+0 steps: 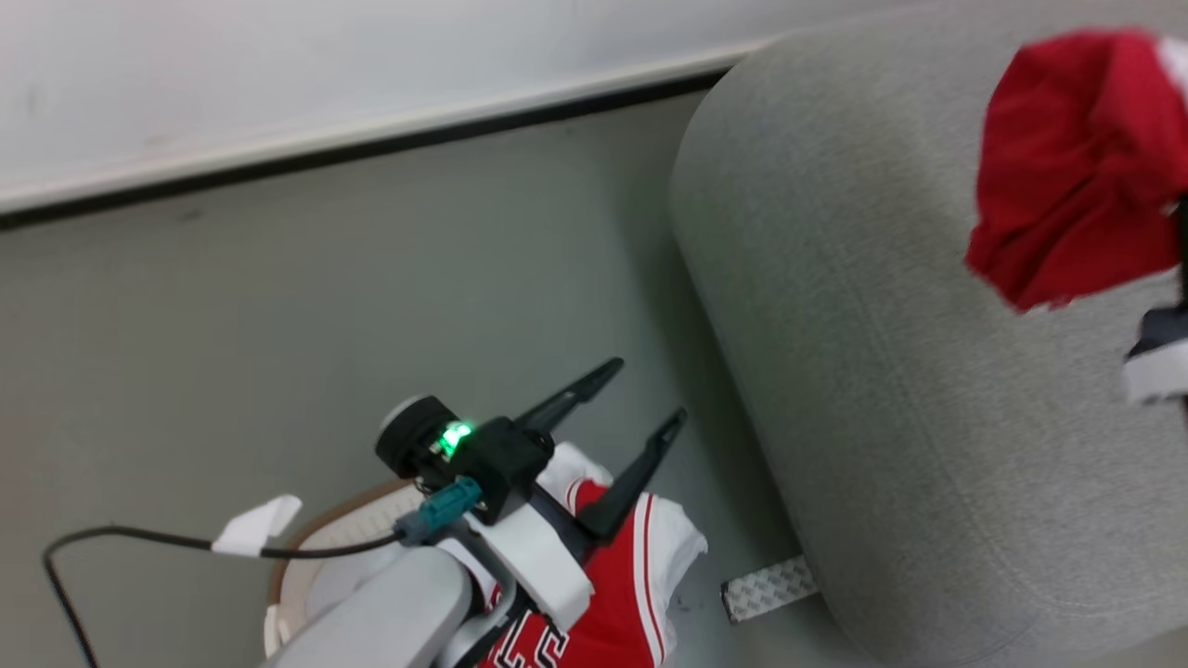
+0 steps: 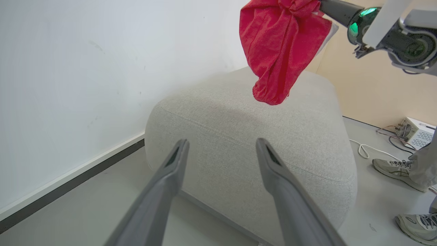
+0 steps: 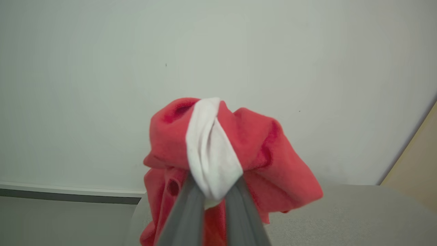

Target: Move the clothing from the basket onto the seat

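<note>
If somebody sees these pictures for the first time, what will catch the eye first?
First, the bunched red garment with a white stripe, pinched in the shut right gripper and hanging above the large grey woven-fabric seat. Next, the open left gripper over the red jersey with white trim in the white plastic basket with a tan rim, on the floor beside the seat.

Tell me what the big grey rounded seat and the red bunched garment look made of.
Big grey rounded seat: woven upholstery fabric, matte; fine weave and a stitched seam show. Red bunched garment: soft matte cloth, perhaps a knit; it folds and droops limply.
</note>
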{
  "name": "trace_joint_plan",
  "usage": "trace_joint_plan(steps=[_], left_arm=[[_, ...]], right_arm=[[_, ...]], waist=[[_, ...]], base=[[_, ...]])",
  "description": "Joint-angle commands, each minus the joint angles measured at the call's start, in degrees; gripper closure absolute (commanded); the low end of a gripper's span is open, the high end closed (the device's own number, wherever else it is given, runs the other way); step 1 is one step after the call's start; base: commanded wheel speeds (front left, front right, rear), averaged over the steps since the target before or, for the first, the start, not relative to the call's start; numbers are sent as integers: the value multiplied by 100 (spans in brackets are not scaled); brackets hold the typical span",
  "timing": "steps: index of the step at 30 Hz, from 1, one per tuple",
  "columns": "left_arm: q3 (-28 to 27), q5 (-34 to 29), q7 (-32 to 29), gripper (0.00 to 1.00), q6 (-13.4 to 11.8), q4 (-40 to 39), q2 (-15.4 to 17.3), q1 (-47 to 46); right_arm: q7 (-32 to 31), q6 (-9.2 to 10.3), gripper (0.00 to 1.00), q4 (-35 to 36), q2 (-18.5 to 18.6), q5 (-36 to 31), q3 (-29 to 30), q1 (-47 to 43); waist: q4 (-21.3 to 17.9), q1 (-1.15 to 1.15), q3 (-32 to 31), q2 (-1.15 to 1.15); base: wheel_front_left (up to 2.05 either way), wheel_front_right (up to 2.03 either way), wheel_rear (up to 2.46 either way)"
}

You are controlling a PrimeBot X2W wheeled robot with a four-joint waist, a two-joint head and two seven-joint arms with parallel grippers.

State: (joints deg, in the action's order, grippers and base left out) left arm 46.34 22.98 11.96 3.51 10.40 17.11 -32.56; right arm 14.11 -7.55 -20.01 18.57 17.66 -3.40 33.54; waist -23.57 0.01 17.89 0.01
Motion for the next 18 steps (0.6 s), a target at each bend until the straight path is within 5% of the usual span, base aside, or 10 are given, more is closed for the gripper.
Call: trace_joint_plan(steps=[1, 9, 13, 18], left_arm=[[-38, -29, -39, 0, 2, -72, 103, -73], [-123, -105, -204, 0, 22, -483, 395, -346], [-189, -109, -222, 0, 4, -612, 501, -432], [-234, -114, -208, 0, -17, -698, 569, -521]], right_arm=[[-36, 12, 100, -88, 111, 90, 46, 252], [-210, 12, 100, -971, 926, 395, 347, 1474], [-322, 12, 100, -1519, 1234, -25, 387, 1864], [-463, 13, 100, -2111, 1246, -407, 481, 2178]], waist=[[222, -1, 431, -1], [639, -1, 1307, -1], [793, -1, 1603, -1], [951, -1, 1850, -1]], base=[[0, 0, 0], [0, 0, 0], [0, 0, 0], [0, 0, 0]])
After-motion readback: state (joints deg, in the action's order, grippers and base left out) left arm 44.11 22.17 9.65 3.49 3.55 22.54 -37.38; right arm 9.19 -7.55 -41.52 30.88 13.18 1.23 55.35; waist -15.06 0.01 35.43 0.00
